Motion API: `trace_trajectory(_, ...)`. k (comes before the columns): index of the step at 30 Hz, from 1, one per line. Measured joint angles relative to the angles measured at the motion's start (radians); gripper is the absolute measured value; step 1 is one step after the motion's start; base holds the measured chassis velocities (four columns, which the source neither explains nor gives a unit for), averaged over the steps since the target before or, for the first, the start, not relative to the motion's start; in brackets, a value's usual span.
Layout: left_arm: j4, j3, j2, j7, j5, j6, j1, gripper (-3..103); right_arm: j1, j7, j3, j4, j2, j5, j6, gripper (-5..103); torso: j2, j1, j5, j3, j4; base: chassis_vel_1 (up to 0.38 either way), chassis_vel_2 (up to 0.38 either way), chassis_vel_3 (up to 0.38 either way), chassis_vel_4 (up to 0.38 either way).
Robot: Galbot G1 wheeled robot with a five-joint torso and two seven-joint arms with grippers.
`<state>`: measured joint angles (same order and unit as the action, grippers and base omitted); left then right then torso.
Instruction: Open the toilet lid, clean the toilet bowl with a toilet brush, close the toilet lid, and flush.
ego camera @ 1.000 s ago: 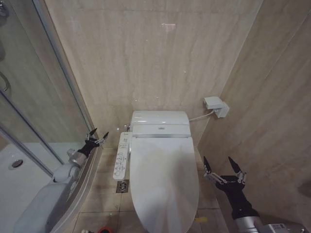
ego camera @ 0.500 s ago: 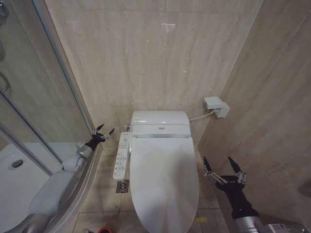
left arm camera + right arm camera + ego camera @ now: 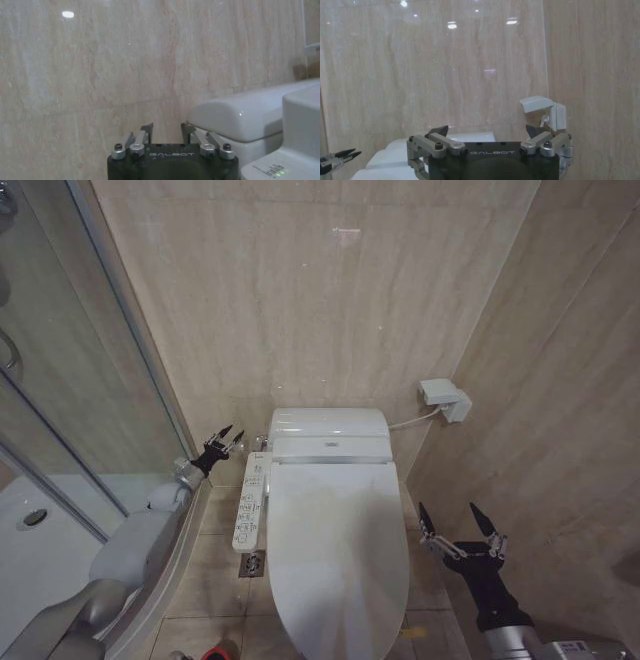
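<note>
The toilet lid [image 3: 340,550] lies shut, a glossy white oval, and hides the toilet bowl. Behind it is the white back unit [image 3: 328,432], seen close in the left wrist view [image 3: 235,116]. My left gripper [image 3: 225,438] hovers just left of that unit's back corner, above the side control panel [image 3: 250,500]; its fingers [image 3: 146,132] stand a little apart with nothing between them. My right gripper [image 3: 460,525] hangs wide open to the right of the lid, near the wall, and holds nothing [image 3: 487,133]. A bit of the toilet brush's red holder [image 3: 222,650] peeks in at the bottom edge.
A glass shower screen [image 3: 60,380] and a white shower tray [image 3: 40,550] close off the left side. A floor drain [image 3: 252,563] sits beside the toilet. A white box [image 3: 445,400] with a hose hangs on the right wall, which stands close to my right arm.
My left arm has reached forward and to the right, from beside the shower screen to the toilet's back left corner. The right arm and the lid have not moved.
</note>
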<state>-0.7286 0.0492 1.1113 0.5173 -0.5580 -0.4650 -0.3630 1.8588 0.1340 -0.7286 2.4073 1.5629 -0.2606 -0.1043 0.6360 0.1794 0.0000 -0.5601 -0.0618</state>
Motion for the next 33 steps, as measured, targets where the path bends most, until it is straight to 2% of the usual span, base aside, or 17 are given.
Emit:
trace_trajectory(4, 0.037, -0.016, 0.001, 0.028, 0.0, -0.01, 0.027, 56, 0.0, 0.0, 0.0, 0.0, 0.0, 0.0, 0.0, 100, 0.0, 0.0, 0.0, 0.0, -0.0001, 0.0, 0.0, 0.0, 0.0)
trace_trajectory(5, 0.062, -0.024, 0.005, 0.048, 0.0, -0.021, 0.042, 24, 0.0, 0.0, 0.0, 0.0, 0.0, 0.0, 0.0, 100, 0.0, 0.0, 0.0, 0.0, -0.0001, 0.0, 0.0, 0.0, 0.0)
trace_trajectory(6, 0.062, -0.024, 0.005, 0.048, 0.0, -0.021, 0.042, 24, 0.0, 0.0, 0.0, 0.0, 0.0, 0.0, 0.0, 100, 0.0, 0.0, 0.0, 0.0, -0.0001, 0.0, 0.0, 0.0, 0.0)
trace_trajectory(9, 0.16, -0.052, 0.022, 0.119, 0.004, -0.071, 0.089, 24, 0.0, 0.0, 0.0, 0.0, 0.0, 0.0, 0.0, 100, 0.0, 0.0, -0.0001, 0.0, -0.0004, 0.0, 0.0, 0.0, 0.0)
trace_trajectory(11, 0.181, -0.055, 0.027, 0.136, 0.008, -0.081, 0.097, 24, 0.0, 0.0, 0.0, 0.0, 0.0, 0.0, 0.0, 100, 0.0, 0.0, 0.0, 0.0, -0.0004, 0.0, 0.0, 0.0, 0.0)
trace_trajectory(12, 0.209, -0.058, 0.034, 0.162, 0.017, -0.093, 0.108, 1, 0.0, 0.0, 0.0, 0.0, 0.0, 0.0, 0.0, 100, 0.0, 0.0, -0.0001, 0.0, -0.0003, 0.0, 0.0, 0.0, 0.0)
trace_trajectory(25, 0.349, -0.06, 0.093, 0.273, 0.054, -0.129, 0.185, 0, 0.0, 0.0, 0.0, 0.0, 0.0, 0.0, 0.0, 100, 0.0, 0.0, 0.0, 0.0, -0.0003, 0.0, 0.0, 0.0, 0.0)
trace_trajectory(33, 0.384, -0.06, 0.108, 0.3, 0.063, -0.13, 0.2, 0, 0.0, 0.0, 0.0, 0.0, 0.0, 0.0, 0.0, 100, 0.0, 0.0, 0.0, 0.0, -0.0001, 0.0, 0.0, 0.0, 0.0)
